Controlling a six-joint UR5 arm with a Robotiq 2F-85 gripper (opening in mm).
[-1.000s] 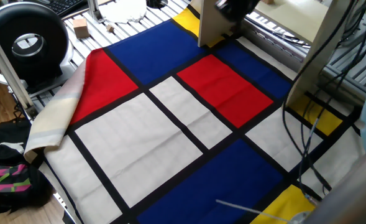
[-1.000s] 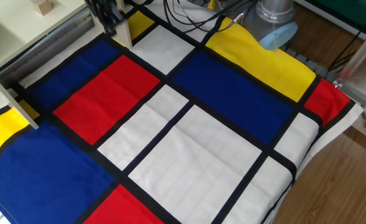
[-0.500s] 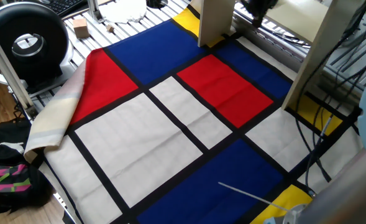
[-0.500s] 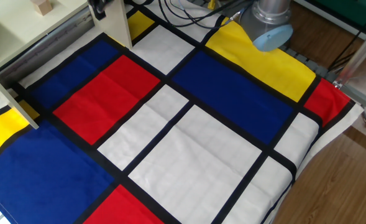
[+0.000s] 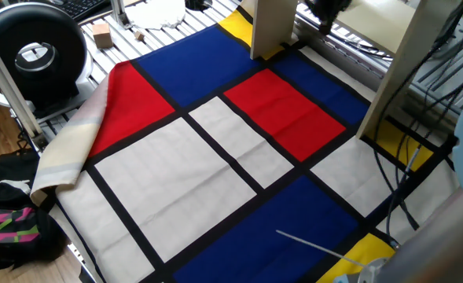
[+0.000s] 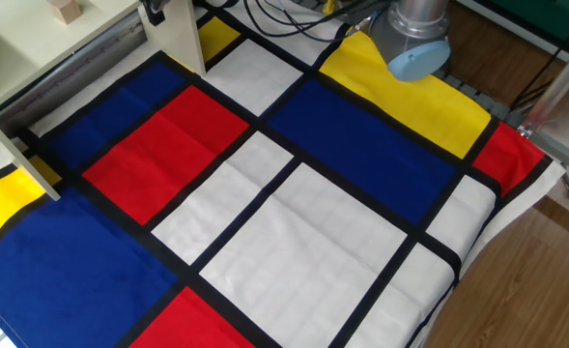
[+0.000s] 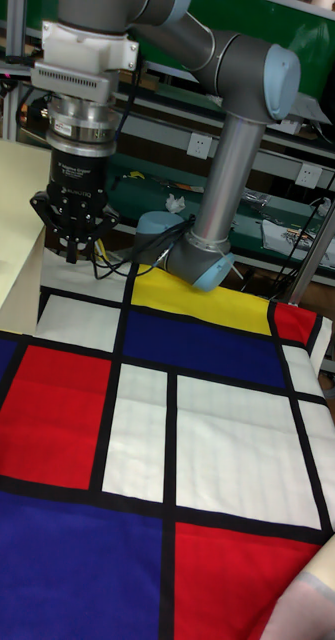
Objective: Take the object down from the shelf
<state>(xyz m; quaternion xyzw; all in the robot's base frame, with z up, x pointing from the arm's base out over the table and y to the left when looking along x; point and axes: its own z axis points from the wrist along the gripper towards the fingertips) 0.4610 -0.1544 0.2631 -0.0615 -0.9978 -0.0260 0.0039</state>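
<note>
One fixed view: the shelf (image 5: 272,27) stood at the cloth's (image 5: 215,157) far edge; a dark part of the gripper (image 5: 323,9) showed between its legs, jaws hidden. A bigger block (image 5: 101,34) lay far left on the table.
The other fixed view: the cube (image 6: 67,10) sat on the shelf top, far left, apart from the gripper.
Tall fixed view: the gripper hung by the shelf's right edge, above the cloth; whether its fingers (image 7: 39,212) were spread or closed could not be told.
</note>
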